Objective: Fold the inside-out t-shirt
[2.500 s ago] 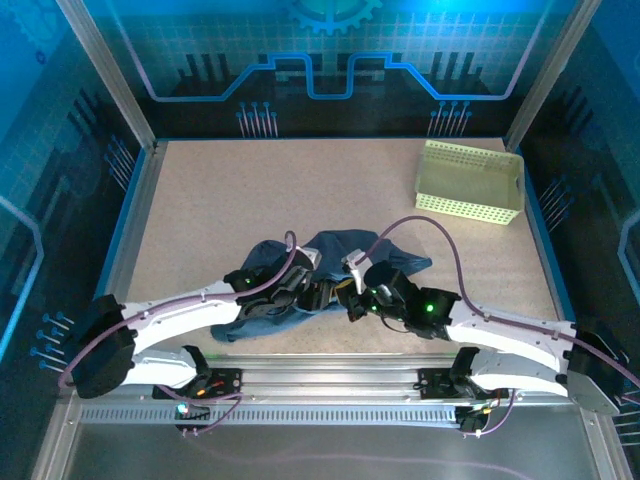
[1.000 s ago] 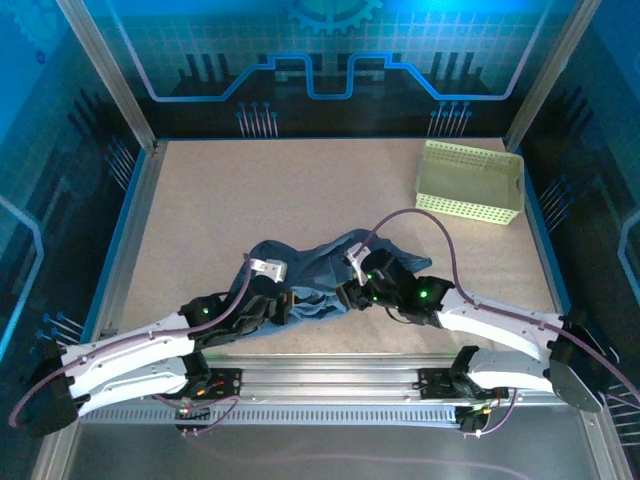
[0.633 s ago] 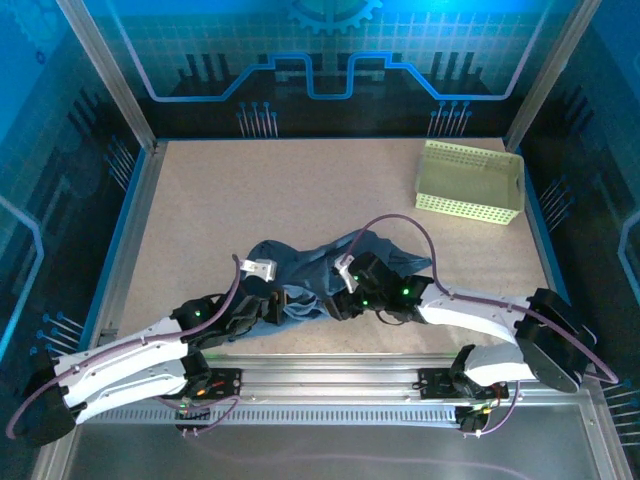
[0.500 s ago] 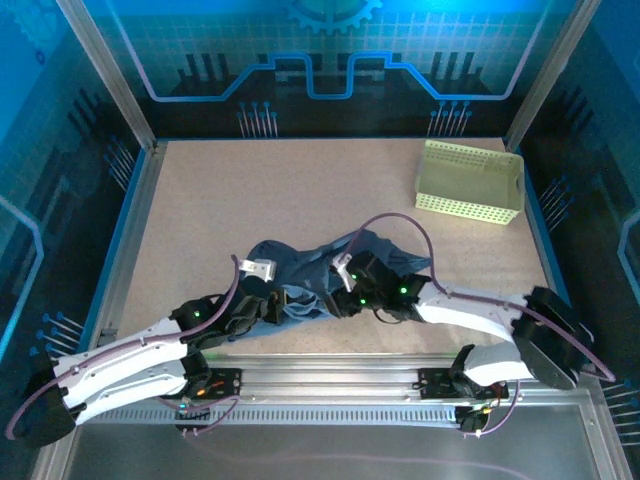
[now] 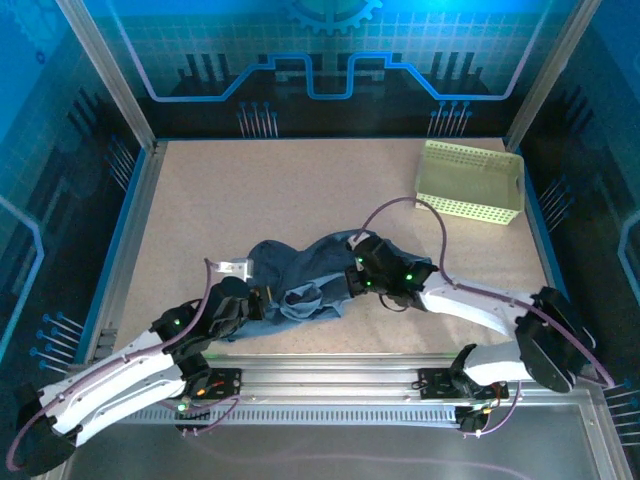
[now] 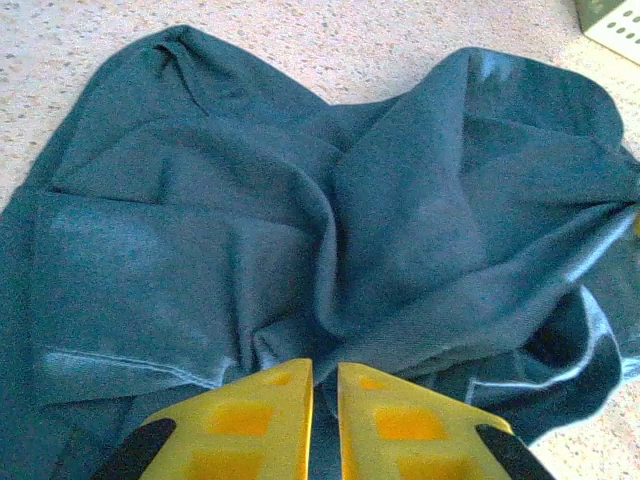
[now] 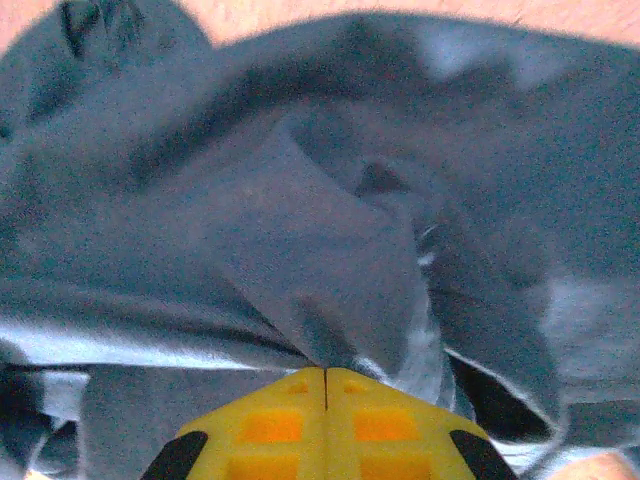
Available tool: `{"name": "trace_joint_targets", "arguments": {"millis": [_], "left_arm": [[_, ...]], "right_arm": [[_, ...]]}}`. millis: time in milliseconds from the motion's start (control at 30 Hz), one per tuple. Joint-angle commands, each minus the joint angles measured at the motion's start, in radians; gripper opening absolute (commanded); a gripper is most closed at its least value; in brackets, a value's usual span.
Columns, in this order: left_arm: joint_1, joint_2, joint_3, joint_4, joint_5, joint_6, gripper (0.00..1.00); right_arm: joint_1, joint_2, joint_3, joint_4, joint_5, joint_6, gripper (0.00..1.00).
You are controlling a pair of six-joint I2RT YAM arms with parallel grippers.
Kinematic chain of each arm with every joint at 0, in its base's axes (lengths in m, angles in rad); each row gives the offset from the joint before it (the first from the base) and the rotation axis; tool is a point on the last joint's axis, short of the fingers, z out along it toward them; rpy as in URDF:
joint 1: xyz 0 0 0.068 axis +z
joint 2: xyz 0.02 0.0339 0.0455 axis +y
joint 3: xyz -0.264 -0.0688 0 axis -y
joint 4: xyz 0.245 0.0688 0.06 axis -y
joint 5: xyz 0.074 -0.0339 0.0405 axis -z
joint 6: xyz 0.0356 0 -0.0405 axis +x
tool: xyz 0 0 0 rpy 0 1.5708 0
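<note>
Right end effector (image 7: 325,375) closed tight, pinching a t-shirt (image 7: 300,230) fold. Left end effector (image 6: 325,368) nearly closed above the t-shirt, holding nothing.

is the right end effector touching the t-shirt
Touching: in the right wrist view the right end effector is shut on a fold of the t-shirt.

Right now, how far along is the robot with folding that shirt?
Barely begun. Nothing looks folded: the dark slate-blue wrinkled t-shirt lies bunched in a heap near the front of the speckled table. In hand: only the right gripper pinches a bit of its fabric. To do: spread it flat, then make every fold.
</note>
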State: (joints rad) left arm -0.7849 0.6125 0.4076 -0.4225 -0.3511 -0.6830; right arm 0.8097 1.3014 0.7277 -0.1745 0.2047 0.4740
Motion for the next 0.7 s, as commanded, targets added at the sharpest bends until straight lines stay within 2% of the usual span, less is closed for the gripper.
{"name": "trace_joint_targets", "arguments": {"millis": [0, 100, 200, 233, 367, 467, 567, 667], "left_arm": [[0.045, -0.016, -0.022, -0.016, 0.013, -0.008, 0.08], [0.076, 0.028, -0.01, 0.003, 0.066, 0.006, 0.05], [0.065, 0.099, 0.048, 0.032, 0.187, 0.061, 0.14], [0.035, 0.124, 0.076, 0.032, 0.204, 0.075, 0.17], [-0.209, 0.221, 0.188, -0.011, 0.06, 0.135, 0.26], [-0.326, 0.328, 0.248, -0.012, 0.019, 0.169, 0.34], [-0.376, 0.467, 0.32, -0.012, 0.004, 0.208, 0.39], [-0.382, 0.605, 0.386, -0.016, -0.017, 0.243, 0.42]], "right_arm": [[-0.049, -0.107, -0.033, -0.063, 0.052, 0.01, 0.0], [-0.058, -0.155, -0.026, -0.11, 0.065, -0.007, 0.0], [-0.06, -0.158, -0.015, -0.134, 0.046, -0.014, 0.0], [-0.06, -0.157, -0.017, -0.128, 0.029, -0.012, 0.0], [-0.057, -0.157, -0.019, -0.108, 0.005, 0.002, 0.0], [-0.057, -0.156, -0.013, -0.101, 0.004, 0.004, 0.0], [-0.054, -0.147, -0.001, -0.098, -0.005, 0.005, 0.0], [-0.052, -0.15, 0.003, -0.099, -0.005, 0.005, 0.0]]}}
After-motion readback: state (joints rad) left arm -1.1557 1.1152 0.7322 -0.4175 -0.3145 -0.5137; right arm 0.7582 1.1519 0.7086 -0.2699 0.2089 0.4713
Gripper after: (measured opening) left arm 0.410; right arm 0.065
